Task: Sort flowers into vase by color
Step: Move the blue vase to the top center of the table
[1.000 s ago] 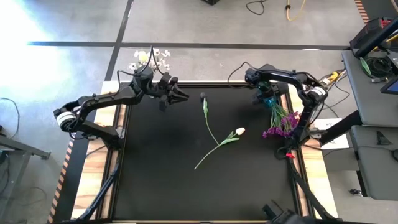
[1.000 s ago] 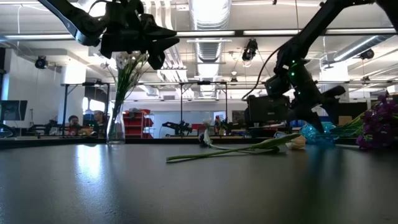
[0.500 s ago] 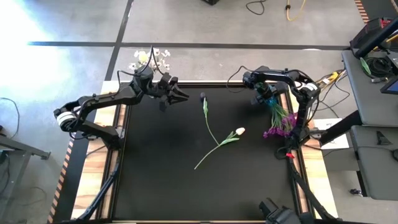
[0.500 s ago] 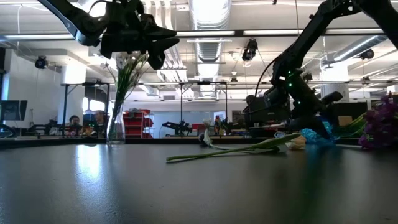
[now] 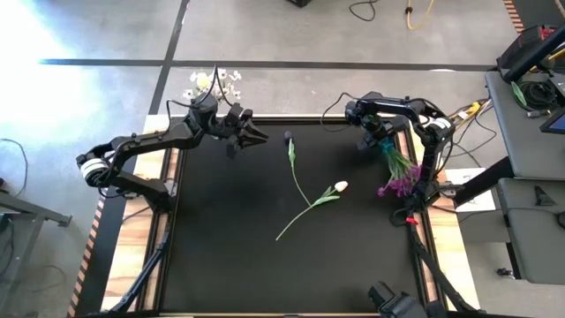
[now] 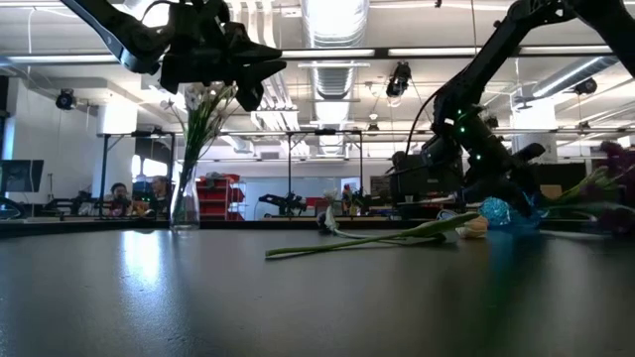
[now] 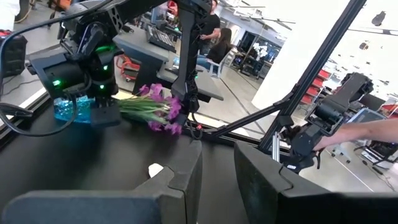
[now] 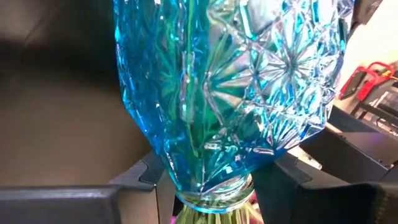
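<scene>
Blue cut-glass vase [image 8: 230, 93] is lying on its side at the mat's far right corner, purple flowers [image 5: 399, 181] spilling out, and the right gripper [image 5: 378, 137] is pinching its neck. Left gripper [image 5: 252, 134] is hovering part-open, holding nothing, near the white-flower vase [image 6: 186, 203].

Blue vase [image 8: 230, 93] cut off by the right wrist view's edge; distant people [image 6: 134, 194] small in the low view.
</scene>
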Robot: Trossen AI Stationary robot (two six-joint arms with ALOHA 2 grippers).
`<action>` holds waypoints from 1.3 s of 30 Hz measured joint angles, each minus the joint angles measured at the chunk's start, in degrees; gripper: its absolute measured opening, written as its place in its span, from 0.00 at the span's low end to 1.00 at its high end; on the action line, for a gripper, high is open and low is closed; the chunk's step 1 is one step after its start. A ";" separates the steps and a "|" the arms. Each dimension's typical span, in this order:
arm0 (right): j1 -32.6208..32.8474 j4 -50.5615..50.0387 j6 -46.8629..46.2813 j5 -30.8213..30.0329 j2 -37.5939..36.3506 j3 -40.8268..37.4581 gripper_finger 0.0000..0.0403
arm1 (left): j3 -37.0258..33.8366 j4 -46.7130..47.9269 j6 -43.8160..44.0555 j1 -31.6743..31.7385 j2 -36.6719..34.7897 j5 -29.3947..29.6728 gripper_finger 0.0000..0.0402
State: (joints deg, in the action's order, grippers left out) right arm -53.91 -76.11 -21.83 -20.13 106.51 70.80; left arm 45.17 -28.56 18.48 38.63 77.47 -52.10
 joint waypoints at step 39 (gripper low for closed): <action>18.13 11.75 -4.20 27.55 4.46 13.36 0.38 | 0.00 10.00 -9.26 0.74 -1.44 3.58 0.20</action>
State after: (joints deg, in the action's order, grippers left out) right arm -35.78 -64.36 -26.03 7.42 110.96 84.16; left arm 45.17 -18.55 9.22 39.38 76.03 -48.51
